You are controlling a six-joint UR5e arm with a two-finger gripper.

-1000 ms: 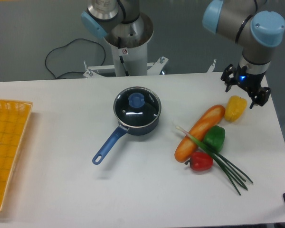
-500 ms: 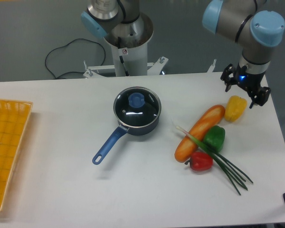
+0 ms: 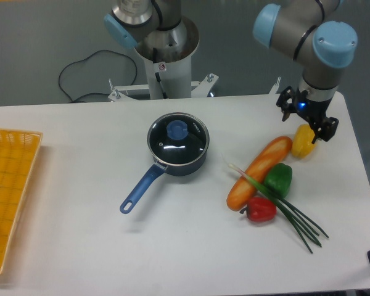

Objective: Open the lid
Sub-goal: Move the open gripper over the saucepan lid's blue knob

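- Desk (image 3: 80, 246): white, broad, carrying everything below.
- Robot arm: grey with light-blue joint caps, reaching in from the upper right; its fingers (image 3: 304, 121) hang spread apart above the desk's far right part, holding nothing, right by the yellow pepper.
- Basket (image 3: 6, 191): yellow woven tray at the left edge of the desk.
- Saucepan (image 3: 172, 161): dark blue, near the middle of the desk, long handle pointing toward the front left.
- Lid (image 3: 177, 139): round clear glass with a blue knob, seated flat on the saucepan, well apart from the fingers.
- Baguette (image 3: 259, 172): lying diagonally to the right of the saucepan.
- Green onions (image 3: 283, 208): laid across the baguette.
- Green pepper (image 3: 278, 179), yellow pepper (image 3: 304, 141) and red pepper (image 3: 261, 209): clustered around the baguette.
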